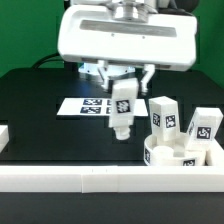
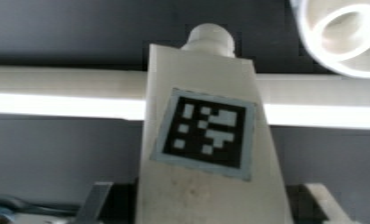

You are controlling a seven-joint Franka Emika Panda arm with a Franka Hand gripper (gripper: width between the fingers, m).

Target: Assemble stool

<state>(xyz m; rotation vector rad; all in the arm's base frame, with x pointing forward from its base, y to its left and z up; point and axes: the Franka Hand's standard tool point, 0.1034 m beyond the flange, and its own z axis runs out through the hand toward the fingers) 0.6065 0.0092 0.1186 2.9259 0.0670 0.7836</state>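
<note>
My gripper (image 1: 122,92) is shut on a white stool leg (image 1: 122,111) with a black-and-white tag and holds it upright above the table, peg end down. In the wrist view the leg (image 2: 203,130) fills the middle, its peg (image 2: 208,38) pointing away, with a finger (image 2: 107,195) on either side. The round seat disc (image 1: 172,154) lies at the exterior view's right against the front rail, and its rim shows in the wrist view (image 2: 345,30). Two more tagged legs (image 1: 163,116) (image 1: 204,124) stand on the seat.
The marker board (image 1: 88,105) lies flat behind the held leg. A long white border rail (image 1: 100,178) runs along the front, with a short rail piece (image 1: 4,137) at the exterior view's left. The rail also crosses the wrist view (image 2: 66,90).
</note>
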